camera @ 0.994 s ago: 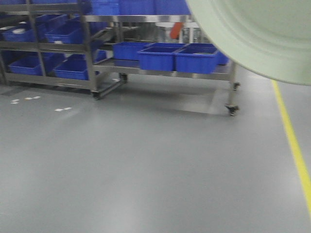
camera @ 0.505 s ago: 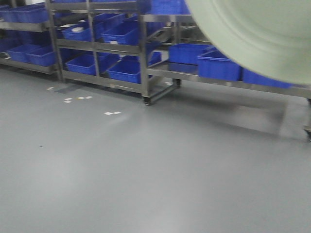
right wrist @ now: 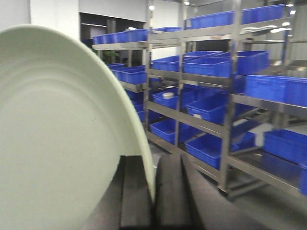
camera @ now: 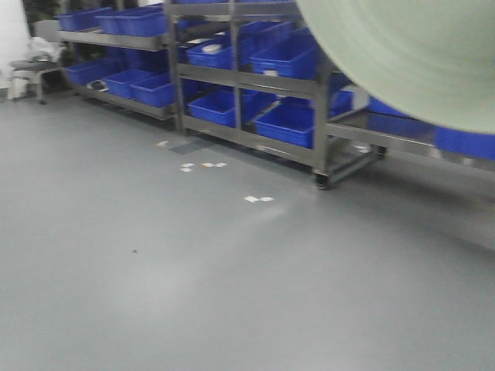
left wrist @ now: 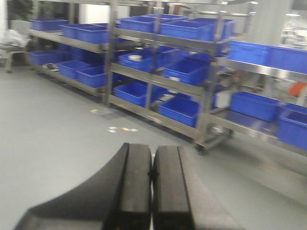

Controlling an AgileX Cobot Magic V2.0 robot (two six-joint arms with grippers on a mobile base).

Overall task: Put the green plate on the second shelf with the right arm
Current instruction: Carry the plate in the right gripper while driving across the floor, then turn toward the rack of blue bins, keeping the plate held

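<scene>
Over the last second the front view has swung. The racks (camera: 247, 77) have slid rightward across it, the yellow floor line has gone, and a stool (camera: 31, 73) has come in at the far left. We take it the base is turning left. The plate (camera: 402, 54) has kept its place in the top right corner of that view, so it rides with us and the hold looks sound.

In the right wrist view the right gripper (right wrist: 153, 191) is clamped on the rim of the plate (right wrist: 53, 143), which stands on edge and fills the left half. The left gripper (left wrist: 152, 172) has its fingers pressed together with nothing between them.

For the task, this means we are carrying, not placing: the plate is well apart from every shelf, and the blur says we are moving.

The floor (camera: 193, 294) ahead is open, bare but for a few pale scraps (camera: 259, 199). The limits are all on the rack side: steel shelf lips, uprights, and a caster (camera: 322, 184) at the foot of the near corner post. Blue bins (camera: 286, 124) fill most levels we can see, so free room on a second shelf looks scarce from here. The plate also hides the upper right of the front view, and we cannot tell what lies behind it.
</scene>
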